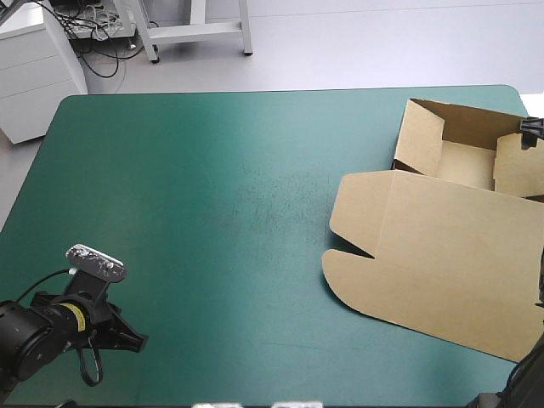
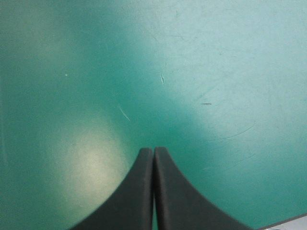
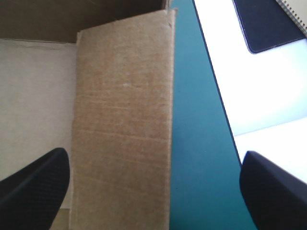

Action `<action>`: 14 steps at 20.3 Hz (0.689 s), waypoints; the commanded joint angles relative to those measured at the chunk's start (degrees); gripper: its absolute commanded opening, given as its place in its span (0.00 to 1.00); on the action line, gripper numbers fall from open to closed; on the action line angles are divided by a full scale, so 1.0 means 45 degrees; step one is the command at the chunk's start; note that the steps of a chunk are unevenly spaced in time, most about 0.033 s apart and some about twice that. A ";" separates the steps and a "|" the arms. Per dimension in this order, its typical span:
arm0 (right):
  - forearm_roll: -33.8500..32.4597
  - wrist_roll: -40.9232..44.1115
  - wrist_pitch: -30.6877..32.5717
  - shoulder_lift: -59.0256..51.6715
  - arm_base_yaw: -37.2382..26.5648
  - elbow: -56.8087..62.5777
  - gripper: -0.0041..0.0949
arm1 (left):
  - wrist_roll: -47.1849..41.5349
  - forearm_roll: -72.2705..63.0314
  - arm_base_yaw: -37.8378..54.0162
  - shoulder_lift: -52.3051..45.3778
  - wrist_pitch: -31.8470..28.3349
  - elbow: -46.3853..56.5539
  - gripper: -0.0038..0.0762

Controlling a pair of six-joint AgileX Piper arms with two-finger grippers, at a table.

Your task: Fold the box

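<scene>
The open right pincer (image 3: pixel 153 158) straddles a wall of the box (image 1: pixel 442 255); it should pinch squarely. The left pincer (image 2: pixel 153 151) is closed.

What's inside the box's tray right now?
Only bare brown floor shows in the box; nothing lies there. The side flap by the open right gripper covers that corner.

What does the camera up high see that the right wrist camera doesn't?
Only the high view shows most of the box, tray open and lid flat, plus the left arm at the near left corner of the teal-green cover. Only the right wrist view shows its own jaws standing open, one box wall between them, close up. Both show brown board on that cover.
</scene>
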 commanded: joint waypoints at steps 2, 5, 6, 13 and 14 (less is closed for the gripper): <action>0.0969 -0.0604 0.0374 -0.1627 -0.0066 -0.0554 0.86 | -0.0181 0.0081 -0.0052 -0.0028 -0.0299 -0.0275 0.01; 0.2072 -0.0688 0.0438 -0.2466 -0.0066 -0.0554 0.57 | -0.0181 0.0040 -0.0052 -0.0028 -0.0299 -0.0275 0.01; 0.2307 -0.0688 0.0438 -0.2658 -0.0043 -0.0554 0.47 | -0.0181 0.0040 -0.0052 -0.0028 -0.0299 -0.0275 0.01; 0.3833 -0.1218 0.0438 -0.4746 0.1040 0.0620 0.03 | -0.0181 0.0064 -0.0052 -0.0028 -0.1032 -0.0275 0.01; 0.3833 -0.1382 0.0438 -0.5056 0.1361 0.1028 0.03 | -0.0181 0.0064 -0.0052 -0.0028 -0.1032 -0.0275 0.01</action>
